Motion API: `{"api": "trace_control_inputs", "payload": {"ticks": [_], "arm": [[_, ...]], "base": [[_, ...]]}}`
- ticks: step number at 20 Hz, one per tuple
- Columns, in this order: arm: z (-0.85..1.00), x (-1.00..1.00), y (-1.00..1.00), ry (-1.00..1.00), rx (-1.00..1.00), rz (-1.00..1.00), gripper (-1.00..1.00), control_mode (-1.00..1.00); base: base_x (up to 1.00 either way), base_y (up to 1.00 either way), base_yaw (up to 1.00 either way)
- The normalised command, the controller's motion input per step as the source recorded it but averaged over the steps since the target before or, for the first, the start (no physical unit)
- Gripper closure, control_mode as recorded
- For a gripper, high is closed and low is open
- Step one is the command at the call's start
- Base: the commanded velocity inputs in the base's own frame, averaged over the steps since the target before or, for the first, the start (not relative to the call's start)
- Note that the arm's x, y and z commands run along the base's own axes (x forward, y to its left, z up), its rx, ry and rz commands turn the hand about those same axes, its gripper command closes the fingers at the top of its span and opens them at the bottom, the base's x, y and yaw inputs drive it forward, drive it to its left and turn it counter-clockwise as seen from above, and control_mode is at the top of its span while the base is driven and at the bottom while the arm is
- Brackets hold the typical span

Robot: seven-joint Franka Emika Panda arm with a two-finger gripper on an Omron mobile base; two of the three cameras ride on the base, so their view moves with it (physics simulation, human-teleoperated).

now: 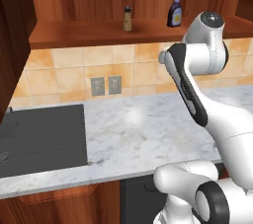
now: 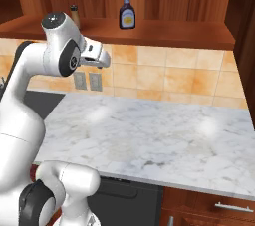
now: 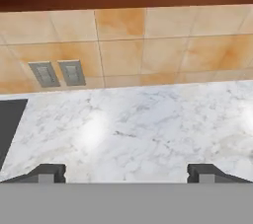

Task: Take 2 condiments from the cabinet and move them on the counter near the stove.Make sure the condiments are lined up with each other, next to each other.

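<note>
On the cabinet shelf (image 1: 79, 33) stand the two condiments: a slim tan shaker (image 1: 127, 19) with a dark cap, and to its right a dark brown bottle (image 1: 174, 12) with a pale blue cap and pale label. From the right base view the shaker (image 2: 74, 16) is half hidden behind my arm, and the brown bottle (image 2: 127, 13) stands free on the shelf (image 2: 174, 31). My gripper (image 3: 127, 172) is open and holds nothing. It hangs over the white marble counter (image 3: 148, 119), below the shelf and facing the tiled wall. The stove is out of view.
A dark recessed basin (image 1: 42, 139) is set into the counter (image 1: 143, 134) at the left. Two grey wall outlets (image 1: 106, 86) sit in the orange tile backsplash. A cabinet side panel (image 2: 244, 36) closes the right end of the shelf.
</note>
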Motion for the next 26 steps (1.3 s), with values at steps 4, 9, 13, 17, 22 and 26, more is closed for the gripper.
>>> {"api": "trace_control_inputs", "payload": {"ticks": [4,9,13,17,22,26], "arm": [[0.67,0.4,-0.03,-0.17,-0.01,-0.26,-1.0,-1.0],[0.56,0.4,-0.14,-0.13,0.0,-0.18,-1.0,-1.0],[0.34,0.4,-0.16,-0.14,0.0,-0.06,-1.0,-1.0],[0.18,0.37,-0.05,-0.13,0.0,0.0,-1.0,-1.0],[0.0,0.45,-0.02,-0.04,0.0,0.0,-1.0,-1.0],[0.13,0.46,-0.12,0.0,0.0,0.0,-1.0,-1.0]], "base": [[0.0,0.0,0.0],[0.0,0.0,0.0],[0.0,0.0,0.0],[0.0,0.0,0.0],[0.0,0.0,0.0],[0.0,0.0,0.0]]}}
